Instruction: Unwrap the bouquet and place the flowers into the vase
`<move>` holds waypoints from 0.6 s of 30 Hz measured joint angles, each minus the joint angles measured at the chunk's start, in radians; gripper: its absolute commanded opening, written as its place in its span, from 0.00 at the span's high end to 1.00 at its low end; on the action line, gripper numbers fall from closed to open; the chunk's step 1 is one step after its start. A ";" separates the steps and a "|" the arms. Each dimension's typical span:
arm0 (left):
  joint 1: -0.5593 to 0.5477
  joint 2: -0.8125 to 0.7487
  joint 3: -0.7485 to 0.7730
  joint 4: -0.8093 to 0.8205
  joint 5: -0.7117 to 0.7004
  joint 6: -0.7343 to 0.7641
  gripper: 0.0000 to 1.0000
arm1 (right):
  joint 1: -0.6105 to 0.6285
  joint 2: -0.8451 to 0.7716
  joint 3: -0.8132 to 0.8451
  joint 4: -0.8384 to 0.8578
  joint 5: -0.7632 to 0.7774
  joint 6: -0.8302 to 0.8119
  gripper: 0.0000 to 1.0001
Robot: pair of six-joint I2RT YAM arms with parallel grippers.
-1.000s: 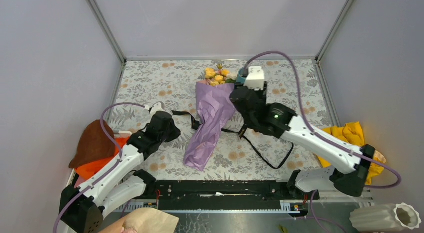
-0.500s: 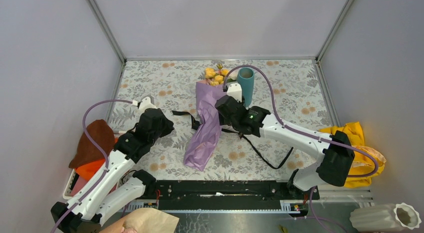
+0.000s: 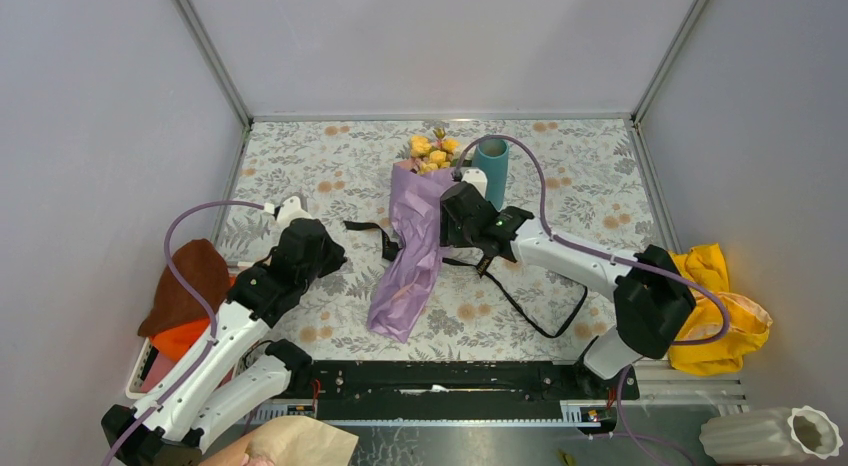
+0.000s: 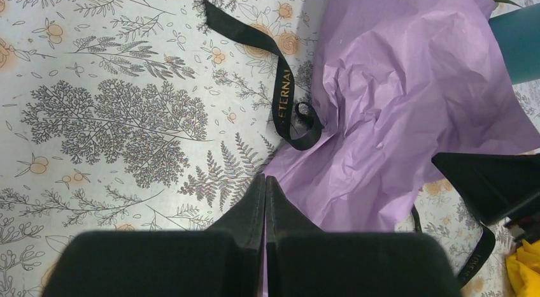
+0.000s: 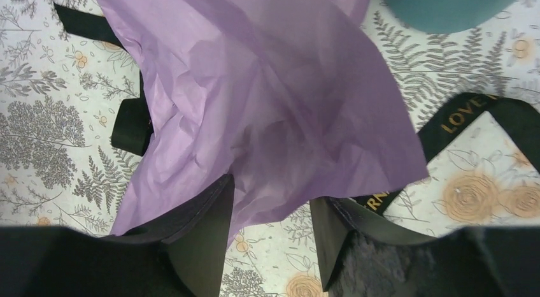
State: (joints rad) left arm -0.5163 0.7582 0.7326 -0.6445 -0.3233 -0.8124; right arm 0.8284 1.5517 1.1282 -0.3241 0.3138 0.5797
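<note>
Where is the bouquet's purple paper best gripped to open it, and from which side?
Grip the free corner of the paper on the bouquet's right side, coming from the right, near the vase. The bouquet lies flat, the black ribbon is already loose, and that edge looks unpinned. The right end effector hangs open over it.

only readable stuff is the gold lettering on the black ribbon [image 4: 284,93]. left wrist view shows "eterna" just above where it curls. right wrist view catches "love", plus "erna" lower down by the finger.
</note>
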 measured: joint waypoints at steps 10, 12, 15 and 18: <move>0.000 -0.002 -0.011 -0.004 -0.003 0.000 0.99 | -0.010 0.159 0.105 0.068 -0.109 -0.060 1.00; 0.000 -0.003 -0.011 -0.004 -0.003 0.000 0.99 | -0.010 0.187 0.164 0.076 -0.130 -0.091 1.00; 0.000 -0.007 -0.011 -0.004 -0.003 0.000 0.99 | -0.011 0.210 0.260 0.083 -0.178 -0.127 1.00; 0.000 -0.008 -0.011 -0.005 -0.008 0.000 0.99 | -0.011 0.244 0.368 0.097 -0.249 -0.143 1.00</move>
State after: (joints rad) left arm -0.5163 0.7498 0.7212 -0.6495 -0.3313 -0.8120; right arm 0.8169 1.7958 1.4960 -0.2276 0.0643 0.4370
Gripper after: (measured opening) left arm 0.006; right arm 0.011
